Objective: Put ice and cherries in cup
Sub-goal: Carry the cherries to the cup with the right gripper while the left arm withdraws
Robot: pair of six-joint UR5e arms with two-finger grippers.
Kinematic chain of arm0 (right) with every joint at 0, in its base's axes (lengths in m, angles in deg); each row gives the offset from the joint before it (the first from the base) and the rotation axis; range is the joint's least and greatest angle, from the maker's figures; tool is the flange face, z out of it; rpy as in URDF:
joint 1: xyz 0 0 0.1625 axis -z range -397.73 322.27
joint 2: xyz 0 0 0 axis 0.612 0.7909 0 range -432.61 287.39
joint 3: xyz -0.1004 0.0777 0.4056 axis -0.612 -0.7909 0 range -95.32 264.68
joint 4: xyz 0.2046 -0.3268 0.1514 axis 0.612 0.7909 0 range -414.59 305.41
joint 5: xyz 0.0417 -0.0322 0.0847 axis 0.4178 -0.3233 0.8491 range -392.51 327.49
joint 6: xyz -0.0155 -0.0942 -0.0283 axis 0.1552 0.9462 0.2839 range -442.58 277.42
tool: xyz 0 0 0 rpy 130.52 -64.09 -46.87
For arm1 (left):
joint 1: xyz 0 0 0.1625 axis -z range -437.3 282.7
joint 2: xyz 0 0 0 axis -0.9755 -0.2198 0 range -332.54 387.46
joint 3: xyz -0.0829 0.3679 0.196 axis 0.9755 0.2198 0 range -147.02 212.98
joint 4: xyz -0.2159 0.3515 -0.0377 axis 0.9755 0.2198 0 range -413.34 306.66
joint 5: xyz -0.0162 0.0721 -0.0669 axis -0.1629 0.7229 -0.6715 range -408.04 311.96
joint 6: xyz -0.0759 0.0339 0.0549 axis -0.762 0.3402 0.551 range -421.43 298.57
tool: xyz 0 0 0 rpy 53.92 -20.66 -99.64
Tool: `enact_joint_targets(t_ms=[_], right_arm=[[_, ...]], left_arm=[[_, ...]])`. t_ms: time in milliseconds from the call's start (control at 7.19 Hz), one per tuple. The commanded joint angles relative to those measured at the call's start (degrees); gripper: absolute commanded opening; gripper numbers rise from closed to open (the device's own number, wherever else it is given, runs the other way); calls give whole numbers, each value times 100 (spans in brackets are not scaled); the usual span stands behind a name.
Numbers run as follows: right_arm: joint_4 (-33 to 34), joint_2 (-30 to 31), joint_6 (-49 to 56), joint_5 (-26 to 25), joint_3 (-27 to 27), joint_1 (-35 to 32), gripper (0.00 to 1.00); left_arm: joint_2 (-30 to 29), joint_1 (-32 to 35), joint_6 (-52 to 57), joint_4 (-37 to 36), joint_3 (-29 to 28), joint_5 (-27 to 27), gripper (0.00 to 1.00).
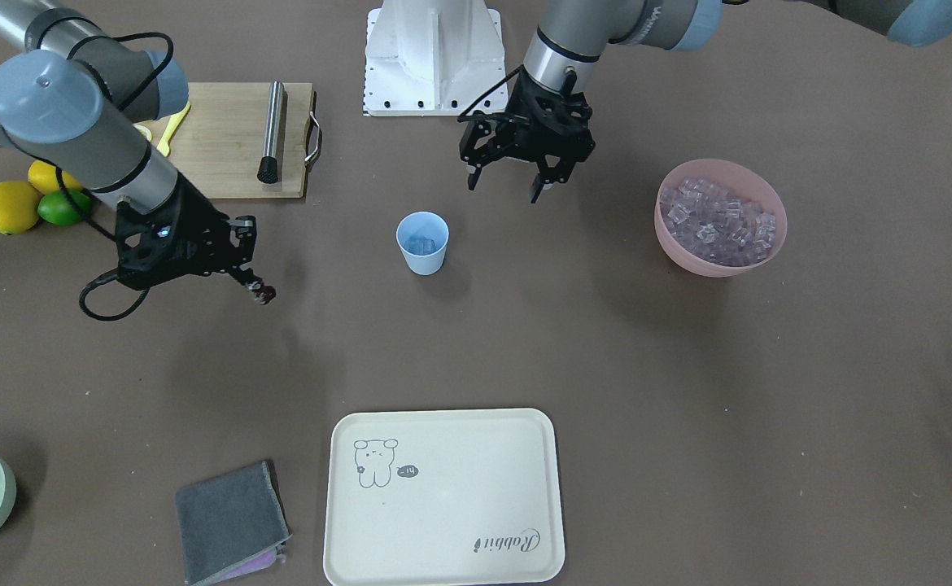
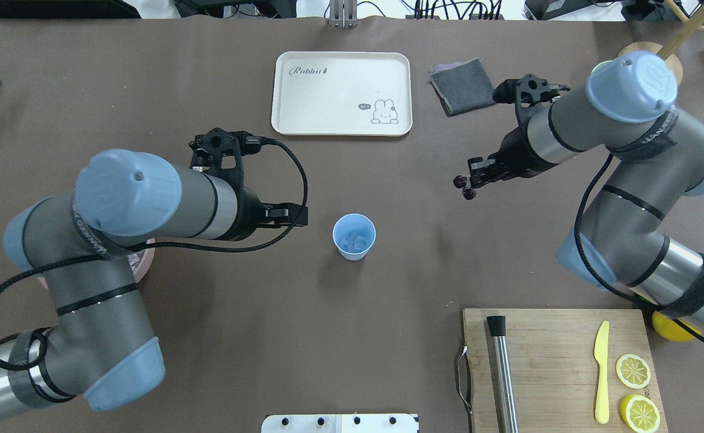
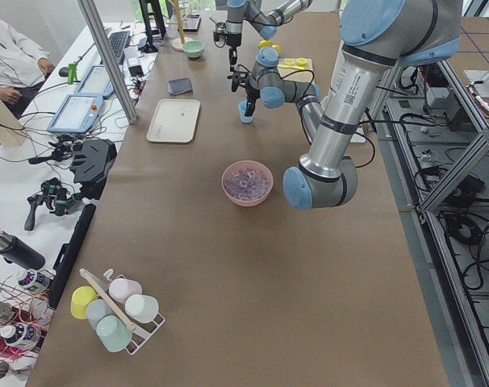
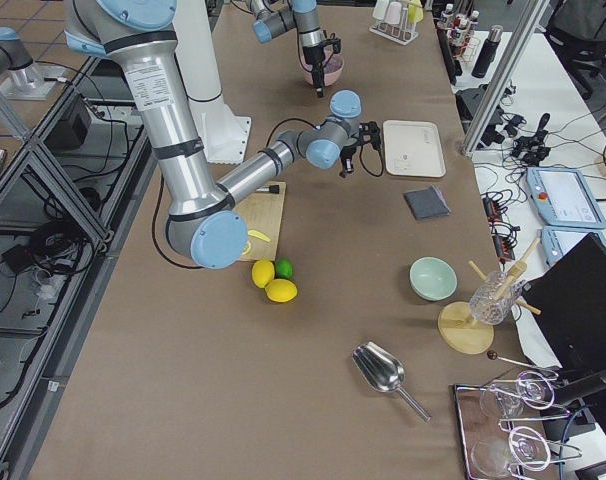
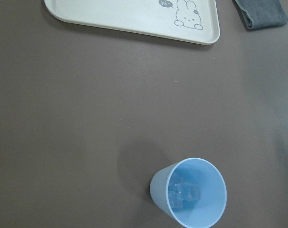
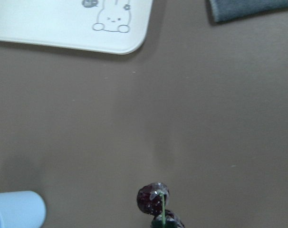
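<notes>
Right gripper (image 1: 252, 286) pinched shut on cherries (image 2: 464, 185), fruit dangling above bare table (image 1: 687, 407), well apart from cup (image 1: 422, 242) on robot's right side. Left gripper (image 1: 504, 190) spread wide, empty, hovering near cup on robot's left. Cup upright mid-table, few cubes of ice (image 5: 184, 194) inside. More cubes heaped in pink bowl (image 1: 687, 256) farther left.

You had on record:
- desk (image 1: 687, 391) was plain dark brown
- cup (image 1: 422, 244) was light blue, unpatterned
- ice (image 1: 716, 221) was clear, faintly pink
- bowl (image 1: 720, 169) was pink
- cherries (image 6: 152, 196) were dark maroon, with a green stem
- tray (image 1: 460, 537) was cream, with a grey rabbit drawing and script
- cloth (image 1: 228, 521) was charcoal grey
- left claw (image 1: 504, 189) and right claw (image 1: 255, 286) were black
</notes>
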Motion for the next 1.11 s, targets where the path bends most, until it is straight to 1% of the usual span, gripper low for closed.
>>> enact_joint_targets(t_ms=[0,139,278,556,835,974], right_arm=[[893,-670,-1079,-1005,562,955,0],[1492,-1013,-1204,-1210,757,1177,0],[1602,-1164,-1205,-1543,750,1432,0],[1603,-1201,-1205,-1905,662,1758,0],[1595,-1227,-1205,-1924,627,1777,0],[1595,-1340,-1196,-1933,548,1777,0]], left_arm=[[649,531,826,58,148,-591,94],[790,672,1065,76,123,-731,94],[809,821,1119,67,122,-942,94],[809,822,1058,59,105,-961,96],[818,822,1058,58,87,-961,96],[809,822,1058,67,44,-953,96]])
